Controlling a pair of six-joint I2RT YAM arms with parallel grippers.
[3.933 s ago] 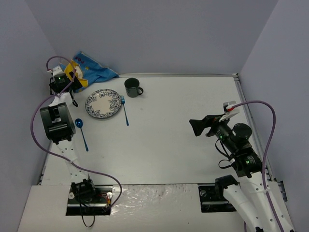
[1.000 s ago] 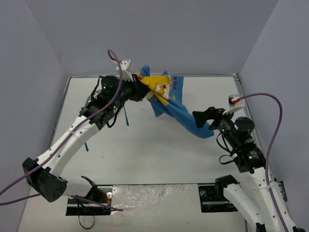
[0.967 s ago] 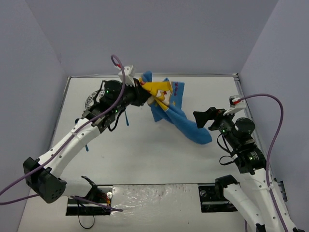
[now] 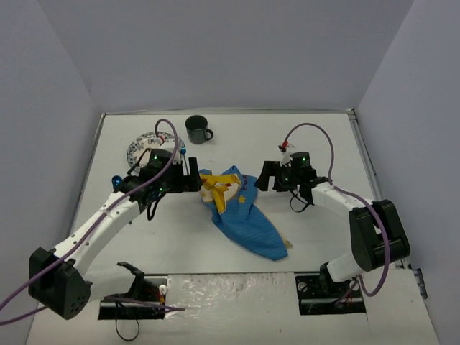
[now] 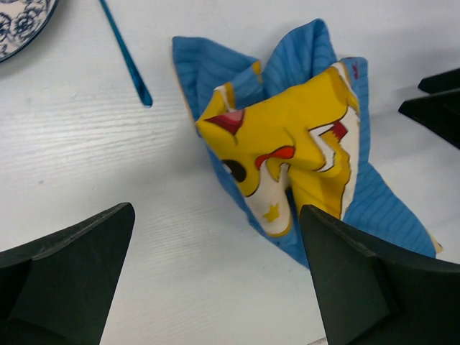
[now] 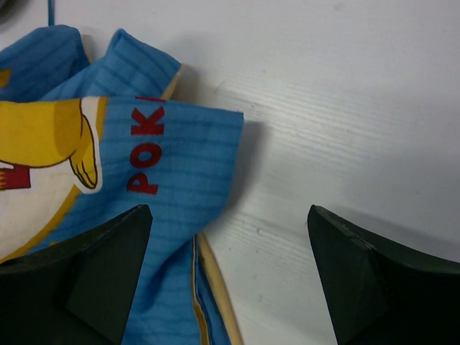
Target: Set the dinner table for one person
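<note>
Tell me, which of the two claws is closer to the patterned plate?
The left gripper, at the left edge of the blue cloth; the plate lies just behind its wrist. The right gripper is across the cloth, much farther off.

large flat white dinner table (image 4: 316,144), metal-edged, level.

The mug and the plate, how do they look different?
The mug is plain and dark; the plate is white with a blue pattern. The mug stands tall with a handle; the plate lies flat. Both sit on the dinner table.
</note>
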